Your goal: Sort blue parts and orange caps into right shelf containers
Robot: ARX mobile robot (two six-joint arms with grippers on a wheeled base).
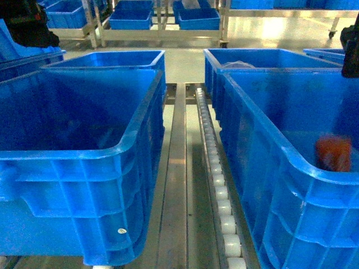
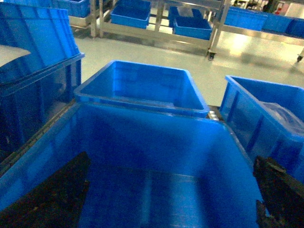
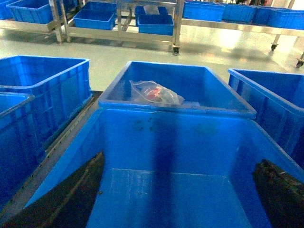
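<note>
Hanging above the near left crate (image 2: 142, 142), the left end effector (image 2: 166, 199) shows only its two dark fingers (image 2: 52, 199) at the lower corners of its wrist view, set wide apart with nothing between them, so it stands open. Its crate looks bare inside, and a second blue crate (image 2: 142, 88) sits just behind it at 12 o'clock.

Over the near right crate (image 3: 175, 142) the right end effector (image 3: 175, 199) is likewise spread, one dark finger (image 3: 71, 199) at 7 o'clock and the other at 5 o'clock of its wrist view, gripping nothing. The far right crate (image 3: 209, 88) directly behind holds a clear plastic bag (image 3: 154, 92) with something red inside; what it is cannot be told.

From the head view, the right shelf containers stand in a row at 3 o'clock, the near one (image 1: 269, 145) with a blurred orange-red object (image 1: 333, 154) against its inner wall at about 4 o'clock; it may be one of the orange caps, but the blur hides any detail. Between the left and right crates runs a metal roller track (image 1: 216, 179) with white rollers, toward 12 o'clock. More blue bins (image 1: 132, 19) sit on wheeled racks across the pale floor (image 1: 185, 56)
</note>
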